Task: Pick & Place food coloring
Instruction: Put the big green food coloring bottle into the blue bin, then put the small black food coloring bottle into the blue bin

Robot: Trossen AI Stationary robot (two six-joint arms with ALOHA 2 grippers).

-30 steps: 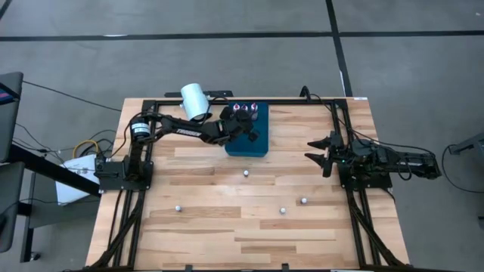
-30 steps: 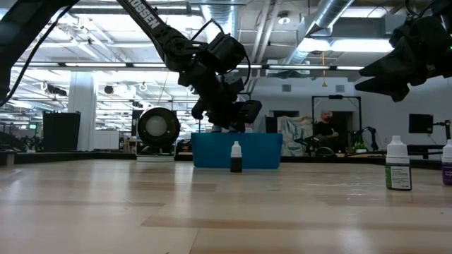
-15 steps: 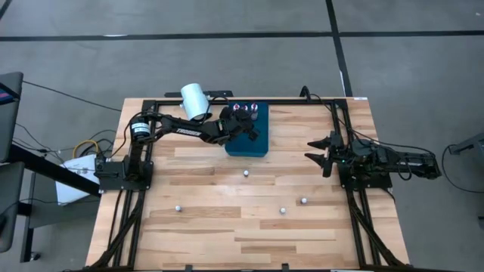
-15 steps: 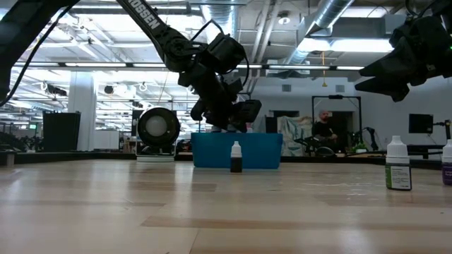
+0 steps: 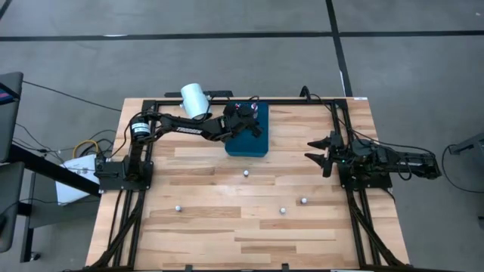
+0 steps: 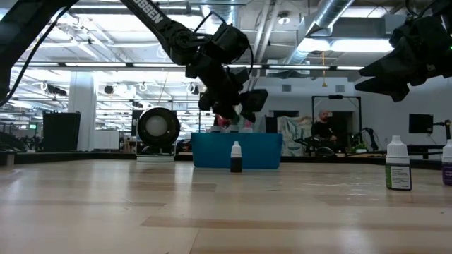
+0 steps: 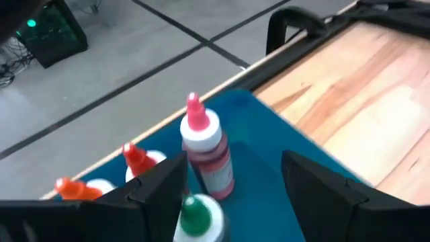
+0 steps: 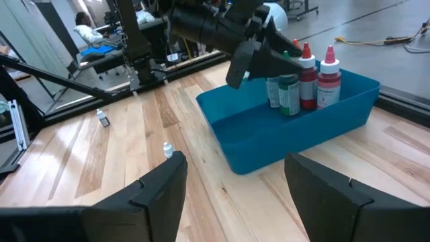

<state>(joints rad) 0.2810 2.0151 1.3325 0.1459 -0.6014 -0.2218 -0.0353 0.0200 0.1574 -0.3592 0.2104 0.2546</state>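
A: Why is the left gripper [image 6: 236, 106] above the tray [image 5: 257, 143] and not lower?

B: I think it is there because the bottles must stand inside the tray. Its fingers are spread apart, and in its wrist view nothing is between them. A green-capped bottle [image 7: 196, 216] stands right under the gap, so I judge it was put down there.

A: How are the bottles in the tray arranged?

B: They stand upright, close together, at the far end of the tray, the end nearest the white cylinder [image 5: 194, 100]. The pink-tipped bottle [image 7: 205, 149] is just behind the green one, and two orange-tipped ones [image 7: 138, 158] are beside it. This tight group leaves the near part of the tray free for more.

A: And the other bottles?

B: Four bottles are on the table in front of the tray. One [image 5: 246, 174] is near its front edge; the others [image 5: 303, 201] are farther out, two close together at the right and one alone at the left. They are upright, which makes them easy to take from above, in my opinion.

A: What about the right gripper [image 5: 318, 153]?

B: It waits to the right of the tray, well apart, with fingers open and empty.
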